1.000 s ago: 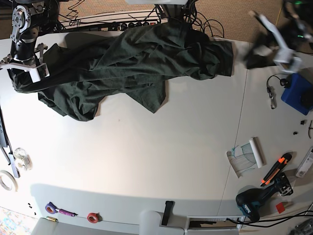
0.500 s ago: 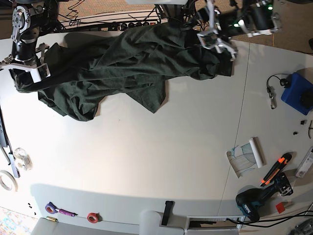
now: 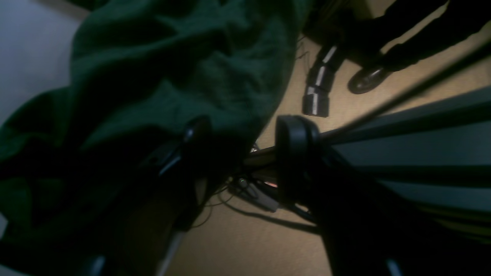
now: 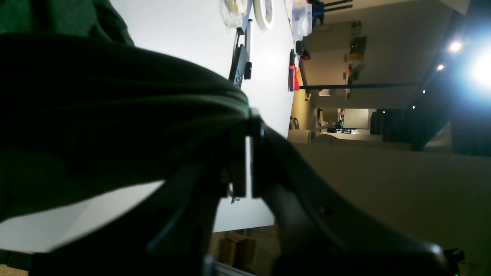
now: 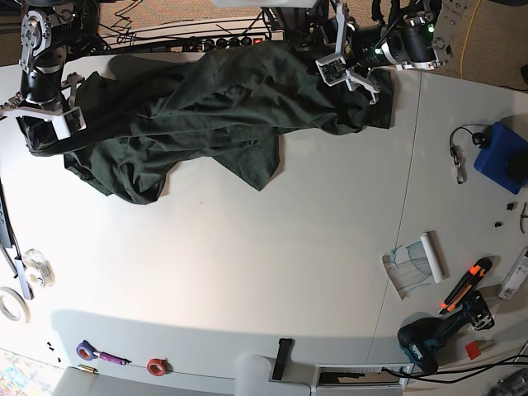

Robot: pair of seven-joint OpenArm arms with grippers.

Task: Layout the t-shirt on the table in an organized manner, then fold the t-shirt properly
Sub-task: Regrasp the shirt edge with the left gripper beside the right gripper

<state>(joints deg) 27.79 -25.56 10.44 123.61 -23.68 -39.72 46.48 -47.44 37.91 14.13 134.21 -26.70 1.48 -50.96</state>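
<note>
The dark green t-shirt lies bunched along the far edge of the table, stretched from the left corner to just right of centre. My right arm stands at that left corner with the right gripper pointing down, its fingers pressed together on a thin bit of the cloth. My left arm reaches in well above the table from the far right. The left gripper is at the shirt's right end, fingers spread, one tip over the fabric and the floor showing through the gap.
</note>
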